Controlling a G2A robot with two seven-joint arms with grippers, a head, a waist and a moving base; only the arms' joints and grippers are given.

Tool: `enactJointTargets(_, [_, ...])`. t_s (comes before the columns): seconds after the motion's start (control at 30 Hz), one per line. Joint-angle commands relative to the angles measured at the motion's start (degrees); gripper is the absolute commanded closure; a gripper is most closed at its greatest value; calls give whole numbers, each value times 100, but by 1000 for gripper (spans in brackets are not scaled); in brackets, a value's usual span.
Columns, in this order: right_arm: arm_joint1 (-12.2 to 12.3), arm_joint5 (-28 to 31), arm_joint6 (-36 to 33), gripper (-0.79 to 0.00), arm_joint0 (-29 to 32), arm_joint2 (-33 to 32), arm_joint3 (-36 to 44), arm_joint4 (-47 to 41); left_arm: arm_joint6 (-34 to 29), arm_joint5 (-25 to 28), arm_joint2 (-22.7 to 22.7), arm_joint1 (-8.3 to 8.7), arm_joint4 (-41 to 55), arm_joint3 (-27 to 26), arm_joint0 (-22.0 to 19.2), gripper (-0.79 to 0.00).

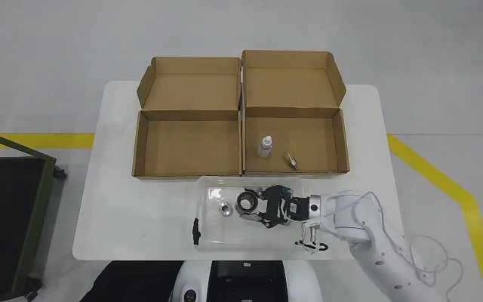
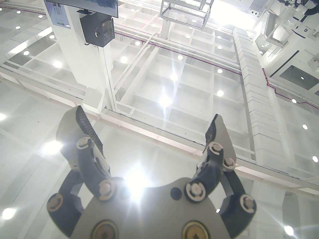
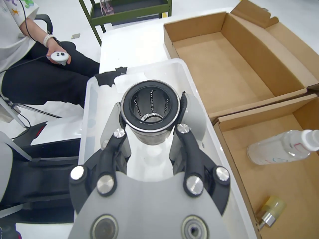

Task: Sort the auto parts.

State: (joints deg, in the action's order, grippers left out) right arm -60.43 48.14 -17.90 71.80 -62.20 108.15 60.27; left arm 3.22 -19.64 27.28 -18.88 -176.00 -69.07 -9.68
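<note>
Steel, by its shine, makes up the bearing sleeve (image 3: 152,135): a short hollow cylinder with a black end ring and rows of balls down its bore. The right gripper (image 3: 152,106) is closed on it, one finger on each side of the outer wall, near the ringed end. It sits within the outline of the clear plastic tray (image 3: 86,115); whether it is off the tray floor I cannot tell. I would expect it to be dense for its size, rigid and smooth, so it could slip or swing in a two-point pinch. A hold across the middle of the barrel, never inside the bore, seems safest. A small metal disc (image 1: 224,208) lies in the same tray. Beyond the tray, one cardboard box (image 1: 313,136) holds a spray bottle (image 1: 265,146) and a capped fitting (image 1: 290,159). A second box (image 1: 187,143) stands against it on the counter (image 1: 113,196). The left gripper (image 2: 148,114) is spread wide, pointing at the ceiling.
</note>
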Motion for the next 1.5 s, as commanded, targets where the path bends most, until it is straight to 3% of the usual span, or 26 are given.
enactJointTargets(0.0, [3,20,137,0,-11,-48,56,-9,0,0,0,0,0,0,0,-785])
enactJointTargets(0.67, [70,-28,1105,0,79,-722,1187,252,0,0,0,0,0,0,0,-785])
enactJointTargets(1.47, [7,-535,2229,0,4,-937,1461,388,0,0,0,0,0,0,0,-785])
